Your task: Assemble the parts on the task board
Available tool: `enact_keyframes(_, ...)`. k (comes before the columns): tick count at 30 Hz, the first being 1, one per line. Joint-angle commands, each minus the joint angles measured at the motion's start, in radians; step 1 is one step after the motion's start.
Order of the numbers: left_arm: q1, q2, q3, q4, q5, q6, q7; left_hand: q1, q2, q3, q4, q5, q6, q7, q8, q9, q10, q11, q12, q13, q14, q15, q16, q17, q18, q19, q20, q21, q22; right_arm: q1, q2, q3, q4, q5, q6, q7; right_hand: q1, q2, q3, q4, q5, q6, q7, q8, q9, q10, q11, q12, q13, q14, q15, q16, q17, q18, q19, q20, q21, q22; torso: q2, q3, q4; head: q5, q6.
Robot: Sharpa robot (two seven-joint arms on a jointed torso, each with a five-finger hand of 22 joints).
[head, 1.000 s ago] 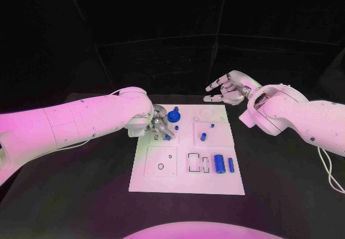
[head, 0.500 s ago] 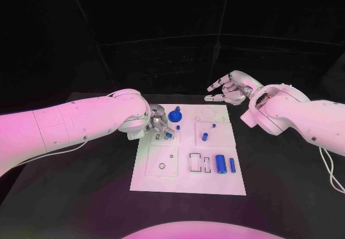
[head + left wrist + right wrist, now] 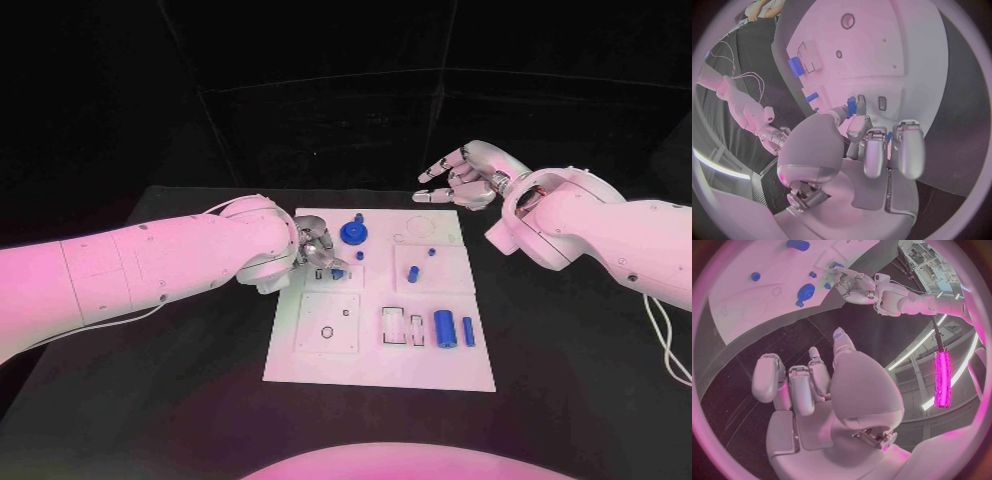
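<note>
Pinching a small blue part w/ left hand, over the left side of the white board, near its far end. In left wrist view, same part sits at the fingertips, thumb and a finger closed on it, just above the board. Can't tell if part touches the board.

Floating off the board's far right corner, above the black table: right hand, holding nothing, fingers loosely curled but apart.

Lying on the board: blue gear at the far end, just beside left hand. Two little blue pegs in the square on the right. Fat blue tube and thin blue pin side by side near the right edge, closer to the robot.
</note>
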Motion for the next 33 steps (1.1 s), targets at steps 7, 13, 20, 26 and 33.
enact_keyframes(7,-0.016,0.011,0.000,-0.013,-0.111,-0.047,0.003,-0.001,-0.002,0.131,-0.123,-0.001,0.004,-0.005,0.006,0.003,0.008,-0.001,0.004,0.001,0.106,0.000,0.003,0.263,-0.012,0.038,0.000,-0.003,0.078,0.002,-0.001,0.001,0.001,-0.003,0.008,0.000,-0.005,0.007,-0.004,0.001,-0.007,0.003,0.000,0.004,-0.001,-0.005,-0.005,-0.003,0.020,0.068,-0.006,-0.005,0.086,0.017,-0.006,-0.002,-0.004,-0.001,0.001,-0.0003,-0.0009,0.000,0.001)
enact_keyframes(13,-0.019,0.012,0.000,-0.015,-0.124,-0.037,0.001,-0.002,-0.003,0.134,-0.124,-0.001,0.004,-0.005,0.007,0.004,0.008,-0.002,0.005,0.002,0.106,-0.001,0.003,0.263,-0.012,0.038,0.000,-0.003,0.079,0.002,0.000,0.001,-0.001,-0.003,0.009,-0.001,-0.005,0.007,-0.004,0.001,-0.007,0.003,0.000,0.004,-0.001,-0.005,-0.005,-0.003,0.020,0.068,-0.006,-0.005,0.086,0.017,-0.006,-0.002,-0.004,-0.001,0.002,-0.0006,-0.0006,-0.001,-0.001)
enact_keyframes(20,-0.020,0.010,0.000,-0.017,-0.128,-0.012,-0.002,-0.002,-0.005,0.141,-0.128,-0.001,0.004,-0.006,0.009,0.007,0.006,-0.002,0.001,-0.003,0.106,-0.001,0.003,0.263,-0.012,0.038,0.000,-0.005,0.077,0.002,0.001,0.001,-0.002,-0.003,0.011,-0.001,-0.005,0.007,-0.005,0.002,-0.008,0.003,0.000,0.004,-0.001,-0.005,-0.005,-0.003,0.020,0.068,-0.006,-0.005,0.086,0.017,-0.006,-0.002,-0.005,-0.001,0.002,-0.0004,0.0000,-0.002,-0.002)
enact_keyframes(26,-0.020,0.008,0.000,-0.016,-0.128,0.013,-0.004,-0.003,-0.008,0.148,-0.132,-0.001,0.004,-0.006,0.011,0.009,0.005,-0.002,0.000,-0.004,0.106,-0.001,0.003,0.263,-0.012,0.038,-0.001,-0.004,0.077,0.002,0.003,0.001,-0.004,-0.003,0.013,-0.001,-0.006,0.007,-0.006,0.002,-0.009,0.003,0.000,0.004,-0.001,-0.005,-0.005,-0.003,0.020,0.068,-0.006,-0.005,0.086,0.017,-0.006,-0.002,-0.005,-0.001,0.001,-0.0002,-0.0003,-0.001,-0.003)
enact_keyframes(33,-0.020,0.008,0.000,-0.015,-0.129,0.037,-0.006,-0.003,-0.010,0.152,-0.135,-0.001,0.004,-0.006,0.012,0.011,0.006,-0.003,0.001,-0.004,0.106,-0.002,0.003,0.263,-0.012,0.038,-0.001,-0.005,0.078,0.002,0.004,0.001,-0.005,-0.003,0.016,-0.002,-0.006,0.007,-0.006,0.002,-0.009,0.003,0.000,0.004,-0.001,-0.005,-0.005,-0.003,0.020,0.068,-0.006,-0.005,0.086,0.017,-0.006,-0.002,-0.005,-0.001,0.002,0.0000,-0.0009,0.000,-0.005)
